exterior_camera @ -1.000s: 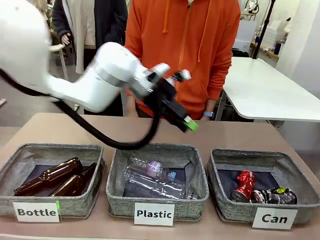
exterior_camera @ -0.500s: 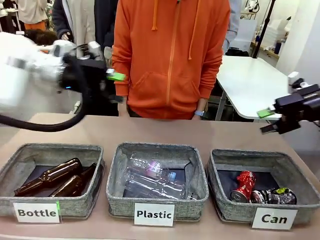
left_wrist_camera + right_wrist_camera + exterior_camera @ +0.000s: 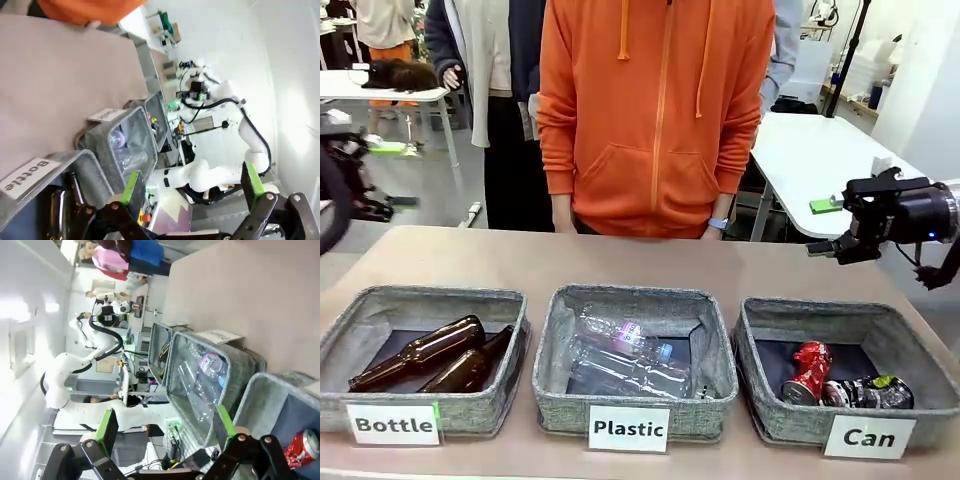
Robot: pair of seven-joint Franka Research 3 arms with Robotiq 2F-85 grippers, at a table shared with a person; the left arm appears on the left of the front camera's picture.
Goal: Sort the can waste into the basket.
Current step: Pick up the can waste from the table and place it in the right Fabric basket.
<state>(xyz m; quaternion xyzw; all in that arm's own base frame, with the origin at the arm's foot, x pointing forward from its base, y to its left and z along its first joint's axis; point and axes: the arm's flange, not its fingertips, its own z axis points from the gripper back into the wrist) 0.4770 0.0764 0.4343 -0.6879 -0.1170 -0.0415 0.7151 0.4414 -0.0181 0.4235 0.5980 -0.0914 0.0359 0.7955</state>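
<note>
Two cans lie in the grey basket (image 3: pixel 840 312) labelled "Can" at the right: a crushed red can (image 3: pixel 807 370) and, beside it, a silver and dark can (image 3: pixel 868 392) with green marks. My right gripper (image 3: pixel 823 227) hovers open and empty above and behind that basket, well clear of it. My left gripper (image 3: pixel 388 175) is open at the far left edge, off the table. In the right wrist view the open right gripper (image 3: pixel 166 425) looks across at the red can (image 3: pixel 301 447) in its basket (image 3: pixel 265 395). The left gripper (image 3: pixel 191 184) holds nothing in its own view.
A basket labelled "Bottle" (image 3: pixel 420 296) holds brown glass bottles (image 3: pixel 420 352). The middle basket, labelled "Plastic" (image 3: pixel 632 296), holds clear plastic bottles (image 3: pixel 625 360). A person in an orange hoodie (image 3: pixel 655 110) stands at the far edge. Bare tabletop (image 3: pixel 620 258) lies behind the baskets.
My left arm swung from over the table's middle out to the far left. My right gripper came into view at the right and stayed at about the same height. The cans have not moved.
</note>
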